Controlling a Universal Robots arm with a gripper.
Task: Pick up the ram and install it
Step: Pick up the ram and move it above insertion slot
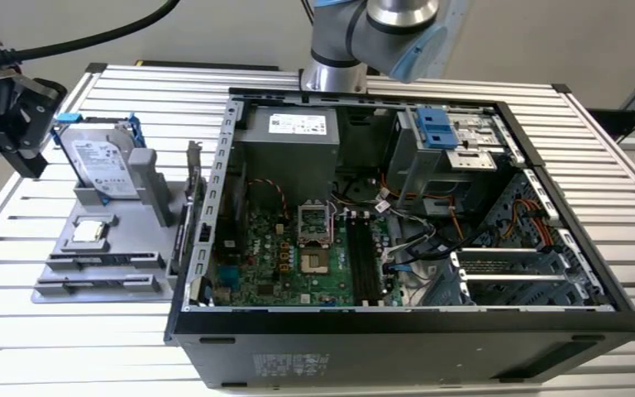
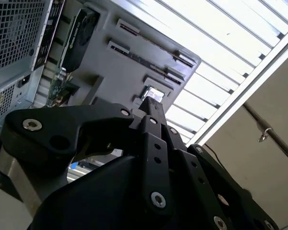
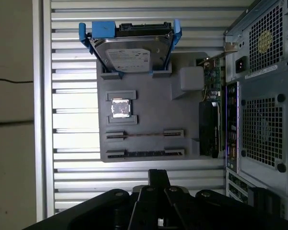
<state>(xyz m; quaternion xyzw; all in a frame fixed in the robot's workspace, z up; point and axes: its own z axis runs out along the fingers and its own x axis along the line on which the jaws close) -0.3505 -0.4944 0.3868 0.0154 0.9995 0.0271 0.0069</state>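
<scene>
- The gripper [image 3: 158, 173] is seen raised above the slatted desk [image 1: 64, 351], over the side where the grey tray [image 3: 149, 103] lies, and nothing is touched by it.
- The fingers [image 2: 151, 109] are brought together at their tips in both wrist views, and nothing is gripped between them.
- The ram [image 3: 144, 134] is taken to be the thin strip standing on edge in the long holder next to the square chip [image 3: 120, 107]. It is too thin for this to be told with certainty.
- A second long holder [image 3: 145, 153] is set just beside it, nearer the tray's edge.
- A hard drive [image 3: 129, 50] in a blue frame is propped at the tray's far end.
- The opened computer case [image 1: 406, 318] is laid on its side mid-desk, just beside the tray, with its black motherboard slots [image 1: 363, 266] exposed.
</scene>
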